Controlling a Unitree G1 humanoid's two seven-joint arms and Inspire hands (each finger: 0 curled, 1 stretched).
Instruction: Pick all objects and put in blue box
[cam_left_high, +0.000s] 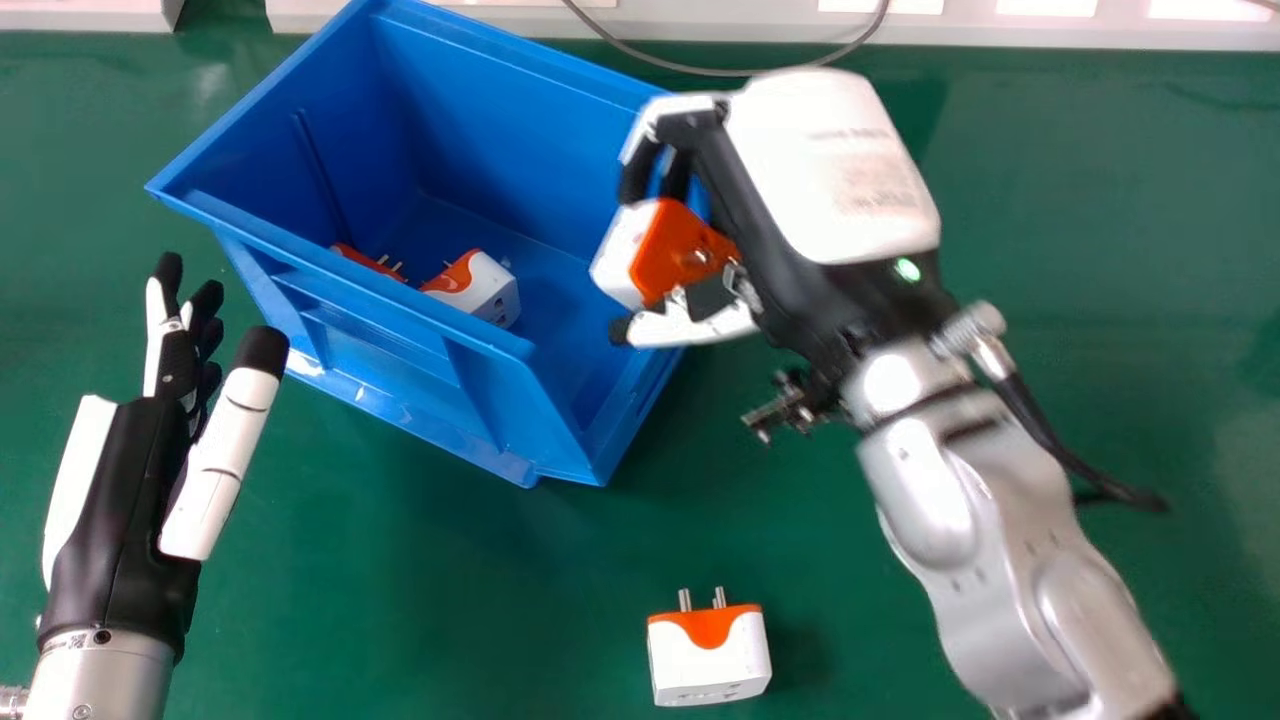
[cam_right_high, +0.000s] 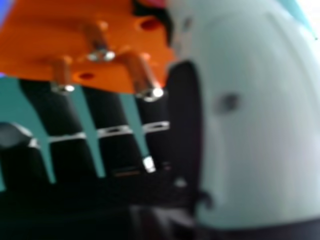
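Note:
At the blue box's right rim is my right hand, its fingers and thumb curled round an orange and white plug adapter. In the right hand view the adapter's orange face with metal pins lies against my right hand. Two adapters rest inside the box: a white and orange one and a partly hidden orange one. Another adapter stands on the table, pins pointing away from me. My left hand is open at the left, beside the box.
The green table carries everything. A grey cable curves behind the box near the pale back edge. My silver right forearm crosses the right side of the table.

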